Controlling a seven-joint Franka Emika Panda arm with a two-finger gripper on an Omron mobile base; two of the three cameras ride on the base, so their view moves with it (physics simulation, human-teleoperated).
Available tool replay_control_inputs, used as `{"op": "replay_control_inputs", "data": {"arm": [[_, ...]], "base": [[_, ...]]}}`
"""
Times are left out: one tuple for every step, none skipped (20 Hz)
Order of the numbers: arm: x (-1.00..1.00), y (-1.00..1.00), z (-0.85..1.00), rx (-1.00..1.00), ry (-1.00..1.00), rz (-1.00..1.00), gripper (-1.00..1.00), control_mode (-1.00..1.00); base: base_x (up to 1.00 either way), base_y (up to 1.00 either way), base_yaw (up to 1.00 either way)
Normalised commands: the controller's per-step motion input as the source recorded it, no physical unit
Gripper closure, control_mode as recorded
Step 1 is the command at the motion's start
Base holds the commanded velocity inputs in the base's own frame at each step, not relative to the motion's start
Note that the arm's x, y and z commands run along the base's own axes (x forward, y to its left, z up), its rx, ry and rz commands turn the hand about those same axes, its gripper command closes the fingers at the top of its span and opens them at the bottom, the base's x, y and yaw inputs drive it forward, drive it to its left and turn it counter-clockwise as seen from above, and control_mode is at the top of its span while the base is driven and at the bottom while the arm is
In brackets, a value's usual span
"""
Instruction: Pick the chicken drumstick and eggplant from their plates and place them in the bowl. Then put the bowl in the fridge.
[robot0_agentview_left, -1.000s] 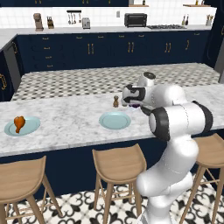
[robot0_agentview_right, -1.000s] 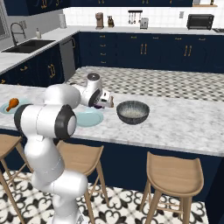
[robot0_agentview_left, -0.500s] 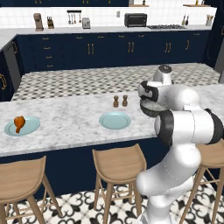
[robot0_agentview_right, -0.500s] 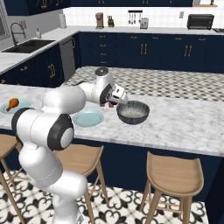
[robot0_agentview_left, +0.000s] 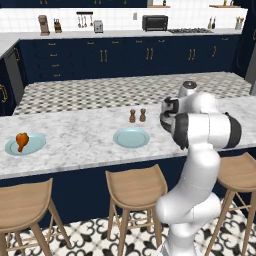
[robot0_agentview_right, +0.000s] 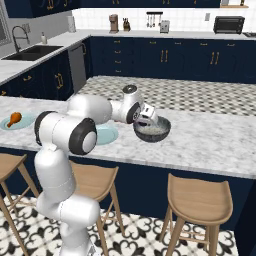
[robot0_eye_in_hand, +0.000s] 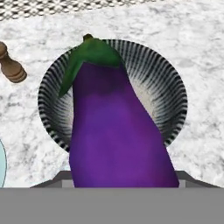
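So I've got the fingers clamped on the glossy dark purple eggplant (robot0_eye_in_hand: 116, 127), hanging dead centre in the hand view right over the round dark grey ribbed bowl (robot0_eye_in_hand: 166, 83). My worry: it's long and could tip off the rim onto the marble surface (robot0_eye_in_hand: 201, 39). The orange-brown chicken drumstick (robot0_agentview_left: 21, 139) sits on the far-left pale blue plate (robot0_agentview_left: 35, 146).

1 eggplant (robot0_eye_in_hand: 118, 131), 1 bowl (robot0_agentview_right: 152, 131), 2 light-blue plates (robot0_agentview_left: 131, 137) (robot0_agentview_left: 25, 144), 1 chicken drumstick (robot0_agentview_left: 21, 140), 2 brown wooden shakers (robot0_agentview_left: 132, 116) (robot0_agentview_left: 142, 115), 3 wooden stools, e.g. (robot0_agentview_left: 136, 186), 1 toaster oven (robot0_agentview_left: 155, 22).
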Motion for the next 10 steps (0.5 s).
{"op": "replay_control_inputs", "data": {"arm": [[0.38,-0.02,-0.66,-0.06,0.05,0.04,1.0,-1.0],[0.49,0.0,-0.56,-0.04,0.05,0.03,1.0,-1.0],[0.6,0.0,-0.53,-0.04,0.04,0.02,1.0,-1.0],[0.58,0.0,-0.45,-0.11,0.01,0.03,-1.0,-1.0],[0.46,-0.02,-0.11,-0.04,0.01,0.02,-1.0,-1.0],[0.04,-0.02,0.0,0.0,0.0,0.0,-1.0,-1.0],[0.14,-0.06,0.0,0.04,0.1,0.0,-1.0,-1.0],[0.0,0.0,0.32,0.04,0.0,0.0,-1.0,-1.0],[-0.1,0.0,0.64,0.05,0.0,0.0,-1.0,-1.0],[-0.05,0.0,0.72,0.1,0.0,0.0,-1.0,-1.0]], "base": [[0.0,0.0,0.0],[0.0,0.0,0.0],[0.0,0.0,0.0],[0.0,0.0,0.0],[0.0,0.0,0.0],[0.0,0.0,0.0],[0.0,0.0,0.0],[0.0,0.0,0.0],[0.0,0.0,0.0],[0.0,0.0,0.0]]}}
